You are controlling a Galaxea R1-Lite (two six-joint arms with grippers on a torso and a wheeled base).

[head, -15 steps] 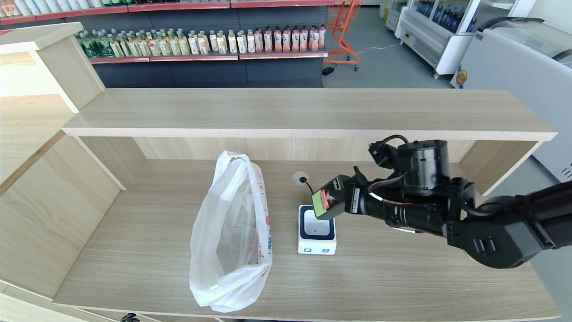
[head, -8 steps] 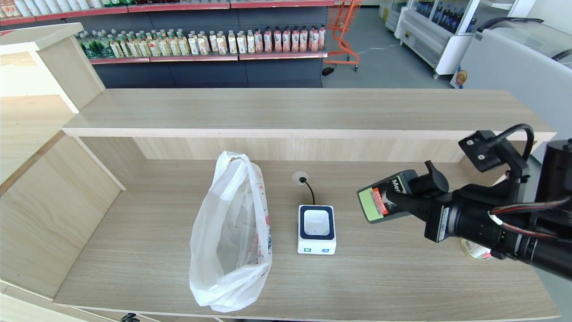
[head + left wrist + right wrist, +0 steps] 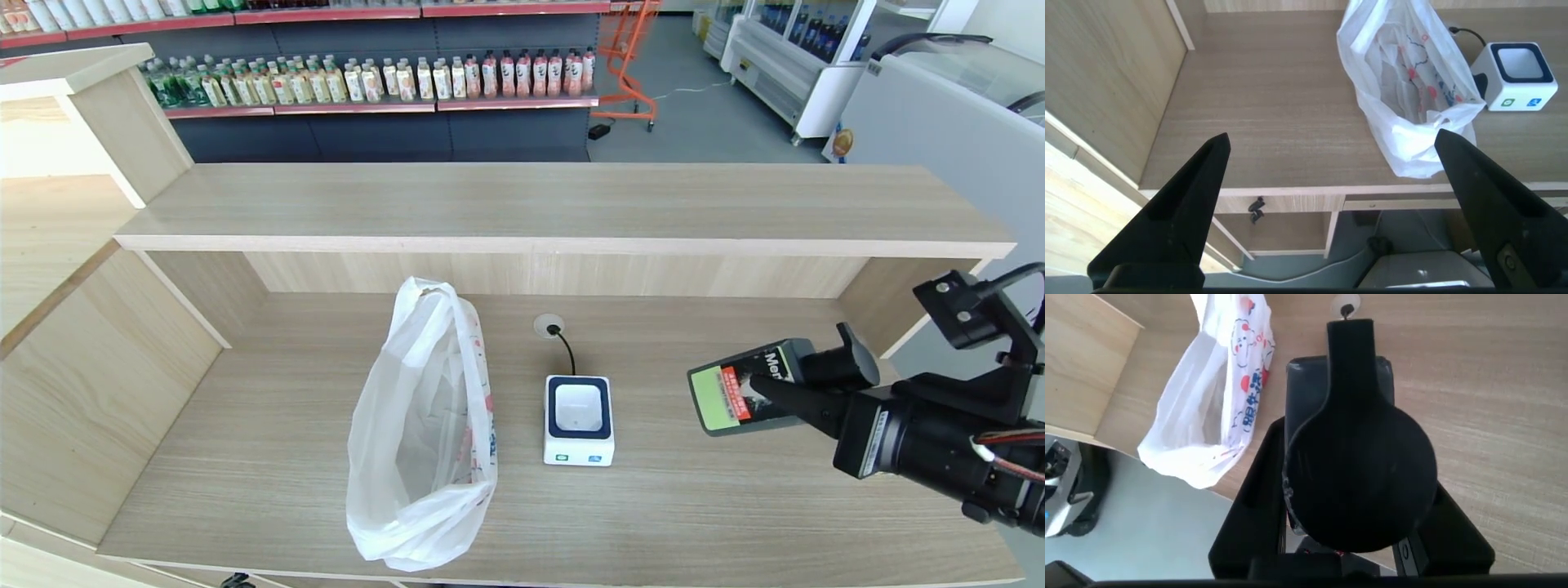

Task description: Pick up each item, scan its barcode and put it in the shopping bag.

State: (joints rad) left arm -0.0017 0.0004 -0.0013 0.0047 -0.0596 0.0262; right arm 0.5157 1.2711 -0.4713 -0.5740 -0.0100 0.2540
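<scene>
My right gripper [image 3: 796,361] is shut on a small black box [image 3: 718,398] with a green and red end face, held in the air over the counter's right part, well to the right of the scanner [image 3: 579,418]. In the right wrist view a round black piece with a narrow tab lies across the box [image 3: 1300,385]. The white shopping bag [image 3: 420,425] stands open left of the scanner. My left gripper [image 3: 1333,140] is open with nothing between its fingers, hanging over the counter's near edge, with the bag [image 3: 1413,82] and scanner [image 3: 1521,72] beyond it.
The wooden counter [image 3: 735,506] has a raised ledge [image 3: 555,204] at the back and side walls left and right. The scanner's cable runs to a grommet [image 3: 549,325]. Store shelves with bottles [image 3: 367,77] stand behind.
My right arm has drawn back to the right with the box, from just above the scanner to over the counter's right part. The bag and scanner have not moved.
</scene>
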